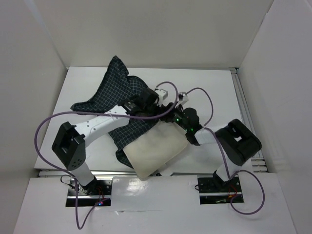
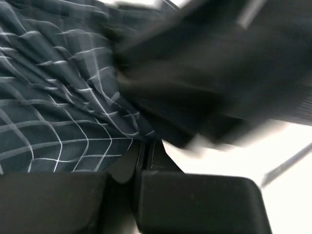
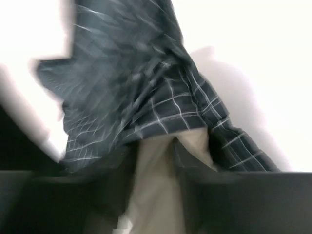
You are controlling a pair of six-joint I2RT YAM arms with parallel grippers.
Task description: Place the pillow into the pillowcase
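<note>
The tabletop (image 1: 214, 87) is closed in by white walls (image 1: 146, 29), and bare surface is seen at the right. The pillow (image 1: 156, 148) is laid at the near edge, its far end inside the pillowcase (image 1: 114, 90). Checked cloth is pinched by the left claw (image 2: 142, 151). Cream fabric is straddled by the right claw (image 3: 156, 156), but whether it is gripped cannot be told.

Checked pillowcase (image 2: 63, 97) by left gripper (image 2: 145, 156)
</note>
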